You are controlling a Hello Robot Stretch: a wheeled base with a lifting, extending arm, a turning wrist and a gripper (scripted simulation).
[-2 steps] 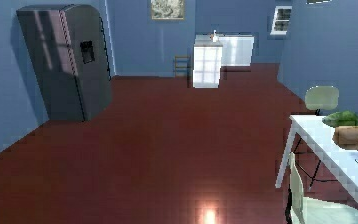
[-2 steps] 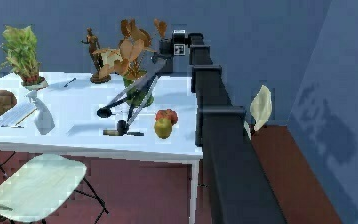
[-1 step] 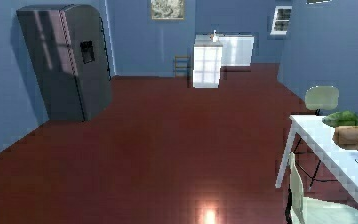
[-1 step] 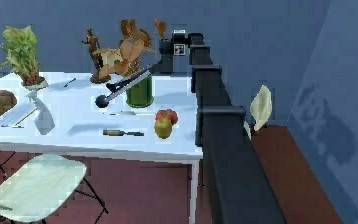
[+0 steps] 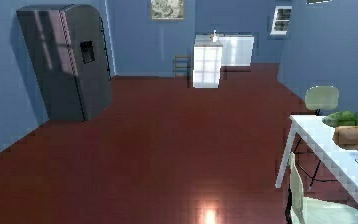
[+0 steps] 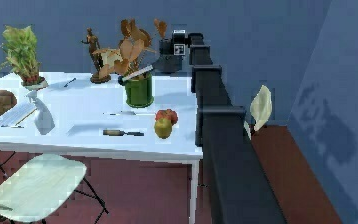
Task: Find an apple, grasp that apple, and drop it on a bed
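Grasp work, judging from the layout: aiming for the small round red-and-yellow apple (image 6: 165,123), lying on the white rectangular table (image 6: 87,140) close to its arm-side edge, near the corner at the arm side view's lower right. Holding the dark square-barred arm (image 6: 225,150) out alongside that same edge, with the dark two-fingered gripper (image 6: 169,58) sitting near the table's far corner, well beyond the fruit and to the right of a brown carved wooden figure (image 6: 122,50). Not being able to tell how the jaws are standing, nor whether anything is being held, given the clutter behind. Probably needing to be drawing the arm in until the gripper is lining up with the apple, then lowering gently. Watching for the tall green cylindrical pot of brown leaves just behind the apple and the slim dark-handled knife (image 6: 122,132) just beside it; risking knocking either, or rolling the fruit off the edge.
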